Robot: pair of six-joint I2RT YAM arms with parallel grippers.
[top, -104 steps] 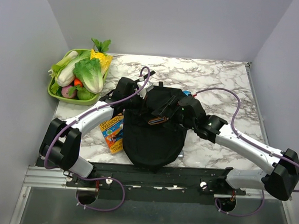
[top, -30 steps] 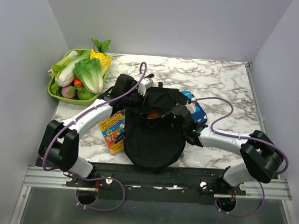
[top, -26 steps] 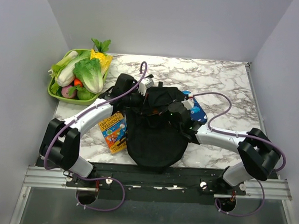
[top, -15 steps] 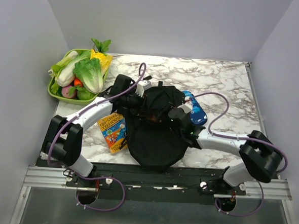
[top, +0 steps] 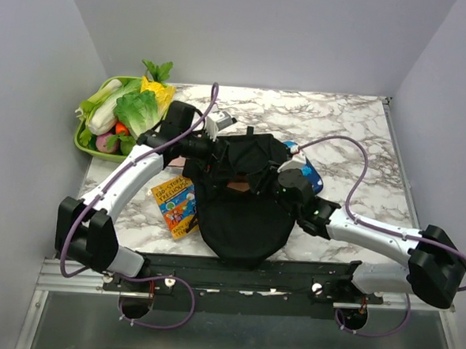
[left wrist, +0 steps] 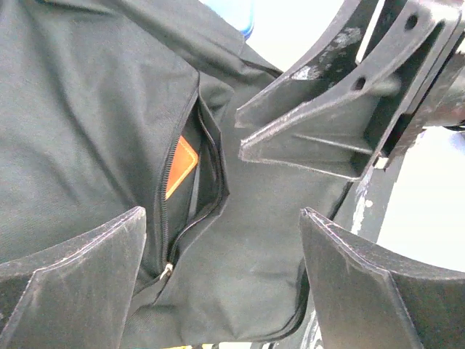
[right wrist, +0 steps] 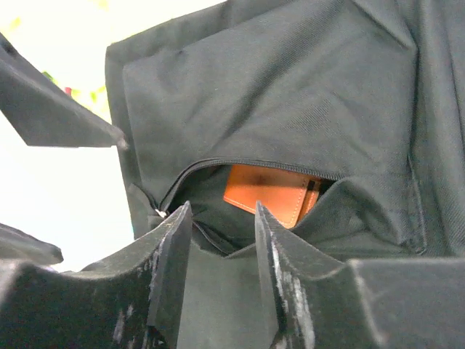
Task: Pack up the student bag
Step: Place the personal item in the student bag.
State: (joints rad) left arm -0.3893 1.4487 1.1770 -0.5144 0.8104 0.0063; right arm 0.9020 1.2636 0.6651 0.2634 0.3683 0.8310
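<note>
Inside the student bag (top: 238,214), wallet (right wrist: 269,193) half-hidden; left hand (left wrist: 223,214) gapes empty, right hand (right wrist: 221,211) unclear.

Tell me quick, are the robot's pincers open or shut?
Left pincer: open, holding nothing.
Right pincer: narrow gap over the student bag; whether it grips cannot be told.
</note>
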